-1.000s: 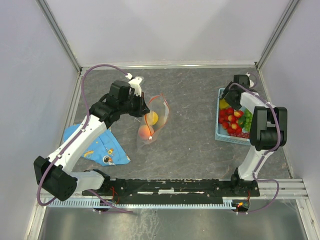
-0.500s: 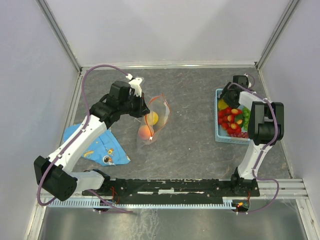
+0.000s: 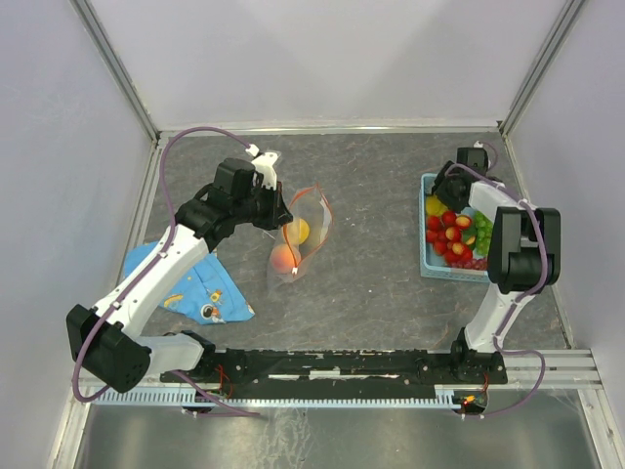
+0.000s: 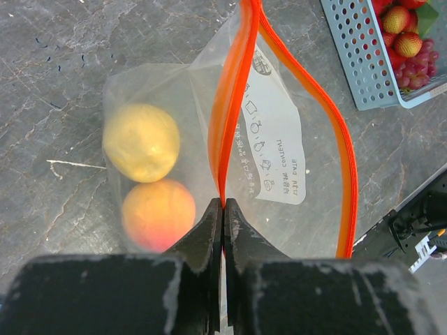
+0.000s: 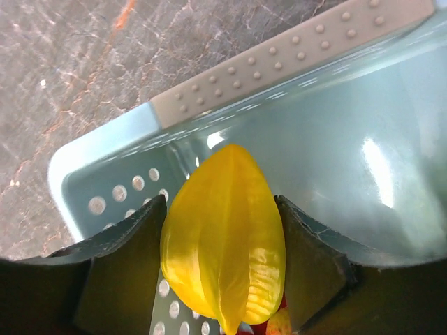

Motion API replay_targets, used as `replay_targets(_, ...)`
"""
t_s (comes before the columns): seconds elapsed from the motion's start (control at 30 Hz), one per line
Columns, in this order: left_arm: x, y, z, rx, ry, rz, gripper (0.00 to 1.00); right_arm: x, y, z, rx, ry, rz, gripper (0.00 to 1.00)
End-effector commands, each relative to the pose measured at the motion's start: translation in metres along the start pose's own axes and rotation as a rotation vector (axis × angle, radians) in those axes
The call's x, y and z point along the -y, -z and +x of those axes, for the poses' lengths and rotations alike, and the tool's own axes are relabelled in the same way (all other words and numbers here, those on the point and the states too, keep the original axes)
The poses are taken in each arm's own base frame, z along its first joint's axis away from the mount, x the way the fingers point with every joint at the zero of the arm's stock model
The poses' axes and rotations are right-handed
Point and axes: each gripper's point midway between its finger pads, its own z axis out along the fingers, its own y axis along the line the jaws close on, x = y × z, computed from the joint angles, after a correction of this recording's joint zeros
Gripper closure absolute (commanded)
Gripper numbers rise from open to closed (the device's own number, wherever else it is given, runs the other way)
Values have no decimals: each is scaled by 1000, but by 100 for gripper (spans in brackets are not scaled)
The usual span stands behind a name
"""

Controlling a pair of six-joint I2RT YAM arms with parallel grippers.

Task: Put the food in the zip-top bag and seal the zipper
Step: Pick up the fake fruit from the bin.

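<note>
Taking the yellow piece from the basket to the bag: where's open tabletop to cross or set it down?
Bare tabletop lies between the bag and the basket, and along the back wall. Crowded: the basket itself, packed with fruit, and the bag's left side, where the left tool pinches its rim beside the cloth.

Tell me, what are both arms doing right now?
Left gripper shut on zipper, bag mouth open. Lemon, peach inside. Right gripper closed on yellow fruit in basket. Nothing in the way.
</note>
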Motion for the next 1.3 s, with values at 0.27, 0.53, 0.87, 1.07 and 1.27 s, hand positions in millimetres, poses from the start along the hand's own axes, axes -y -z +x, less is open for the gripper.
replay_targets(0.27,6,5,-15,61,-12,36,97,-9,48,-38,149,71,-53,47)
replay_targets(0.53,9,4,-14,59,-11,53,97,-11,77,-53,239,110,-71,47)
replay_targets(0.87,14,3,-14,54,-7,84,97,-34,121,-48,285,112,-227,48)
replay_targets(1.07,13,3,-14,55,-5,78,97,-75,170,-34,335,132,-385,48)
replay_targets(1.27,13,3,-14,56,-4,77,97,-121,218,-11,390,140,-525,47)
